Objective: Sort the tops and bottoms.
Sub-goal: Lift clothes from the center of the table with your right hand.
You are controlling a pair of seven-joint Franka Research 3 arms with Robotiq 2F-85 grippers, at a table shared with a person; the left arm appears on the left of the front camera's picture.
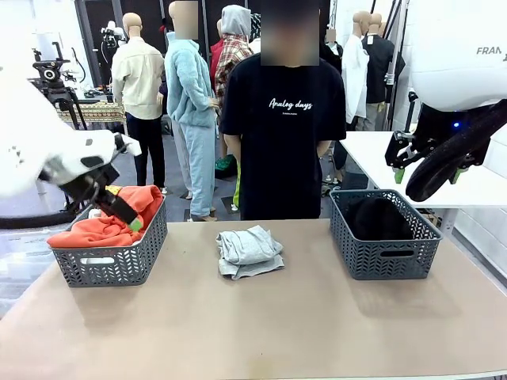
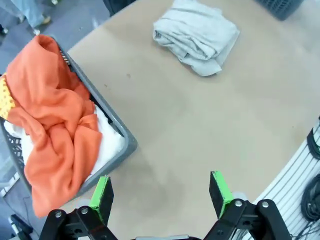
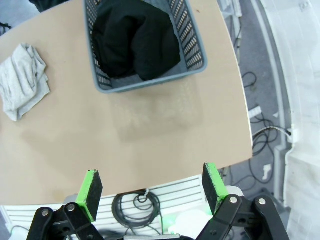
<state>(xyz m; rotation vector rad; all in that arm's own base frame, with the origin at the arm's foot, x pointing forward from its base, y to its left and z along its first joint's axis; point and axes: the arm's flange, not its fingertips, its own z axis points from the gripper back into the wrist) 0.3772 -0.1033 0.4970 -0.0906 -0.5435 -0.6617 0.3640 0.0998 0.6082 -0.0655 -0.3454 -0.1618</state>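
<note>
Sorting of clothes at a shared counter, viewed from the front and from both wrists. Held the left fingers spread wide and empty, just above and beside the near corner of the left basket, over bare counter. Showed in that basket an orange top, heaped high and spilling over the rim, with a white top lying beneath it. Showed a light grey top folded into a loose bundle on the counter, midway between the two baskets and touching neither. Showed in the right basket a black garment, bunched inside the walls and below the rim. Held the right fingers high above the right end of the counter, well apart from the basket, released likewise, with nothing between the green pads. Stood at the far side of the counter, behind the grey top: a person in a black printed T-shirt.
</note>
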